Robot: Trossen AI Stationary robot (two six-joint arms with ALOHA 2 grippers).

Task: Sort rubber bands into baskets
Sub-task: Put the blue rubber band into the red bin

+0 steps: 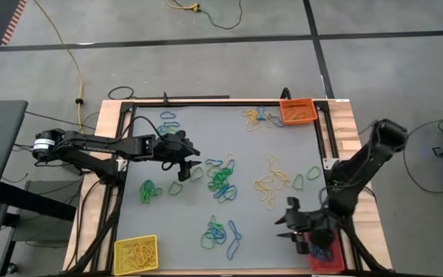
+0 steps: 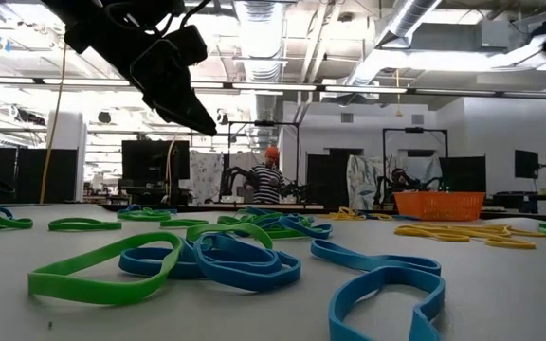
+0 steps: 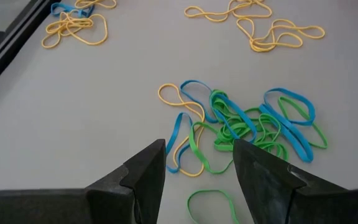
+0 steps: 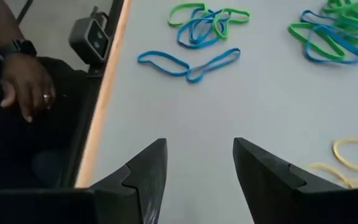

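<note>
Grey table [image 1: 206,154] spreads beneath me, baskets at its edges: orange basket [image 1: 297,111] far, yellow basket [image 1: 135,253] near. My left arm reaches inward, left gripper [image 1: 184,171] open and empty above rubber bands [image 1: 220,178]. My right gripper [image 1: 302,231] hangs open beside the red basket [image 1: 328,258].

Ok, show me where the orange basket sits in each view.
High view: orange basket at the mat's far right corner.
Low view: orange basket on the table's far edge, right of centre.
Left wrist view: not in it.
Right wrist view: not in it.
Shared landmark: the yellow bands lying beside it.
</note>
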